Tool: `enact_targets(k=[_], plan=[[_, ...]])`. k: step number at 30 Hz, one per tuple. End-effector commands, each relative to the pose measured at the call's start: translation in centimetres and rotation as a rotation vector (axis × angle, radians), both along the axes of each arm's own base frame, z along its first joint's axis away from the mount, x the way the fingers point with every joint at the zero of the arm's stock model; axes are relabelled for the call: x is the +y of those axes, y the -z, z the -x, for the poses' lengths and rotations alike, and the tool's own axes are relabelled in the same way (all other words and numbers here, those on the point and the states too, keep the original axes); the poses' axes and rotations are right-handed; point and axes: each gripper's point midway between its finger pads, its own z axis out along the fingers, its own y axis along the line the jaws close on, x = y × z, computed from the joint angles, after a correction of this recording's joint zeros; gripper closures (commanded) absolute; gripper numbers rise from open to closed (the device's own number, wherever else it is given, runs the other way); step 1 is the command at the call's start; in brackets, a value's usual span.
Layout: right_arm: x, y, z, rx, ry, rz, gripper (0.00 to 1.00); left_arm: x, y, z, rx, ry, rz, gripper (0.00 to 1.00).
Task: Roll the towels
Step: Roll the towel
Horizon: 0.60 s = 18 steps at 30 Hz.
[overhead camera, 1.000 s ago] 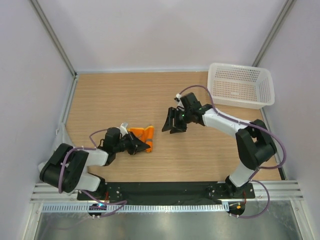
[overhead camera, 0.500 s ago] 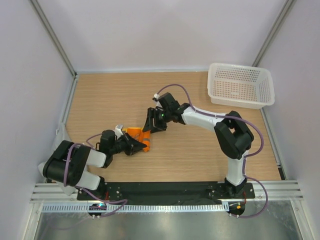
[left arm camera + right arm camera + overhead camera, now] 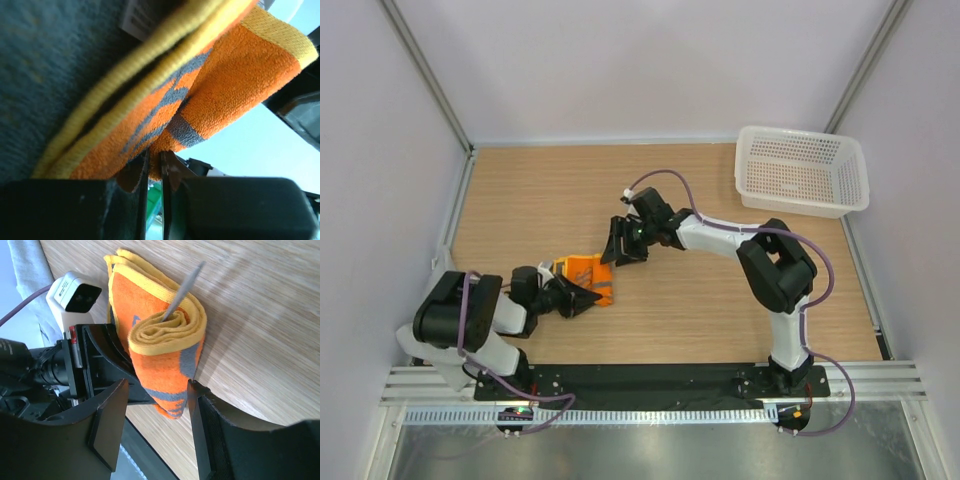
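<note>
The orange towel (image 3: 588, 277), rolled into a short bundle with a yellow edge, lies on the wooden table left of centre. My left gripper (image 3: 578, 297) is shut on a fold at its near end; the pinched orange cloth (image 3: 154, 162) shows between its nearly closed jaws. My right gripper (image 3: 620, 246) stands open at the far side of the roll. In the right wrist view the roll's (image 3: 165, 340) lower end sits between the spread fingers (image 3: 107, 425) of this gripper (image 3: 152, 415), close to the right one. A light-grey towel (image 3: 27, 270) shows partly at the table's left edge.
A white perforated basket (image 3: 800, 170) stands at the back right corner. White walls with metal posts close in the table on three sides. The black base rail (image 3: 660, 382) runs along the near edge. The left wrist camera (image 3: 75, 295) sits just left of the roll.
My right arm has swung left from the table's middle to the orange roll, its jaws closing slightly. My left gripper has drawn the towel a little left.
</note>
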Motion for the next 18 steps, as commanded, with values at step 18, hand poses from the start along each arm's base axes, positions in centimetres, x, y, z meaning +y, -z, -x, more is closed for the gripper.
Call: enact_targets(k=[18], plan=[[1.2,5.2,1.4,0.005,-0.07,-0.012,0.42,1.0,2.7,1.0,0.17,0.004,0.082,1.0]])
